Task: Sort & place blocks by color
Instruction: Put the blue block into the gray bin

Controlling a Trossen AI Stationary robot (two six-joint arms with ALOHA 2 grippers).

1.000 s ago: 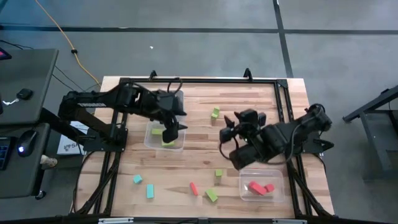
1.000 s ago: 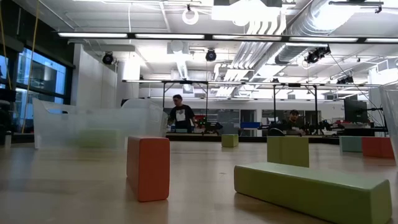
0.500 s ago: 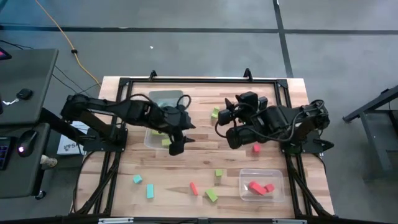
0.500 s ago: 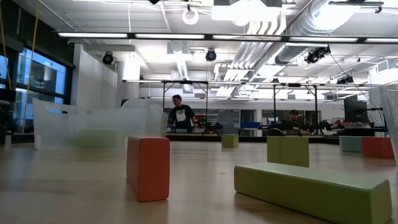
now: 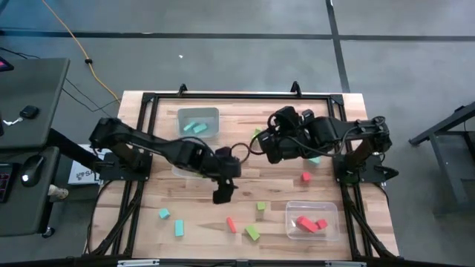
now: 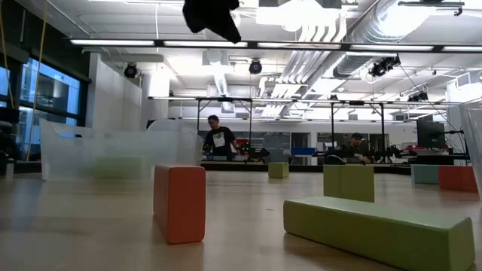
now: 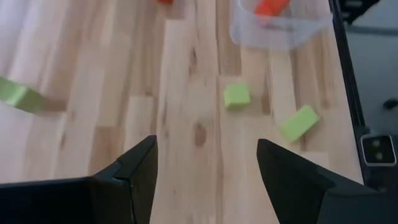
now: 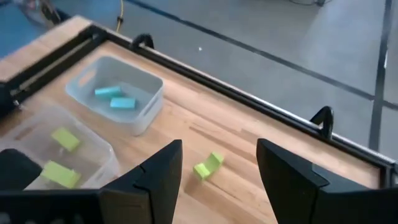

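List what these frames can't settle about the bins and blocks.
- Green bin: in the high view the left arm covers it, contents unseen.
- Red bin: cut off by the left wrist view's edge.
- Cyan block: high view, half hidden under the right arm.
- Left claw: cropped at the low view's top.

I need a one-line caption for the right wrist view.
Right tool open above a green block, near bins holding blue blocks and green blocks.
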